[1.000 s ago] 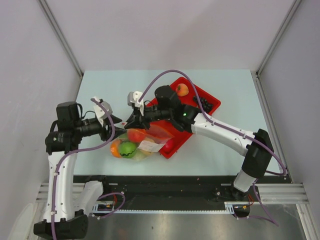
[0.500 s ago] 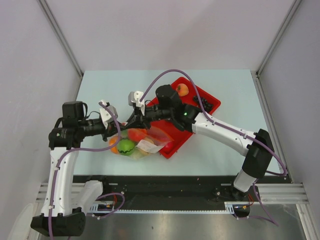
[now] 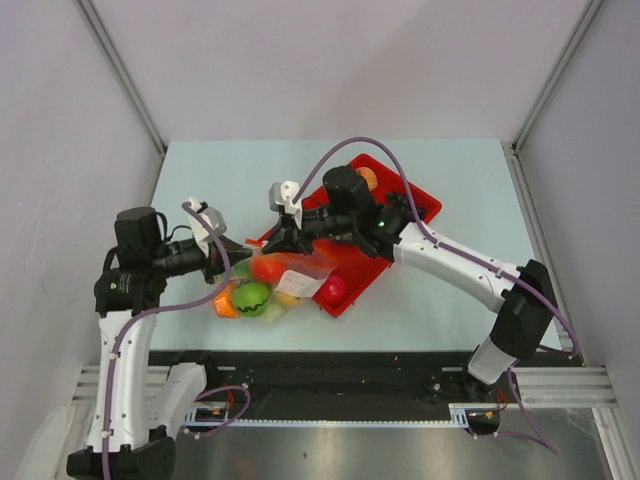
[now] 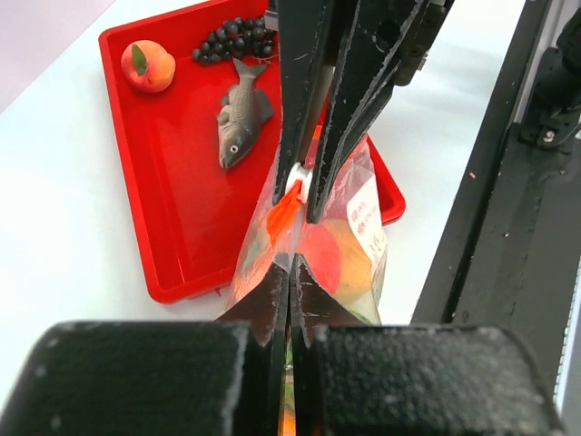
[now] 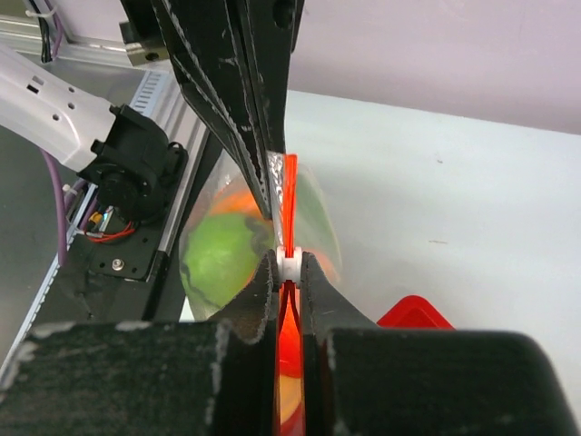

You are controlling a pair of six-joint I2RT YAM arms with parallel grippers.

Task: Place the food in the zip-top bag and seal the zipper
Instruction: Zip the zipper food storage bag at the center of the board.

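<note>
The clear zip-top bag (image 3: pixel 292 286) hangs low between both grippers, above the table's front left. It holds a striped green melon (image 3: pixel 252 297), an orange (image 3: pixel 226 300) and a tomato (image 3: pixel 270 268). My left gripper (image 4: pixel 290 271) is shut on the bag's top edge at its left end. In the right wrist view, my right gripper (image 5: pixel 289 262) is shut on the white slider (image 5: pixel 289 264) of the orange-red zipper (image 5: pixel 290 195), which runs taut toward the left fingers (image 5: pixel 238 118). Peach (image 4: pixel 148 65), grapes (image 4: pixel 231 38) and grey fish (image 4: pixel 238 123) lie on the tray.
The red tray (image 3: pixel 408 205) sits mid-table under the right arm, and a red round fruit (image 3: pixel 332 290) lies at its near corner beside the bag. A black rail (image 3: pixel 350 365) runs along the table's near edge.
My left gripper has closed on the bag's top edge. The right gripper has shifted slightly right and away with the slider, and the bag now hangs stretched between the two.
</note>
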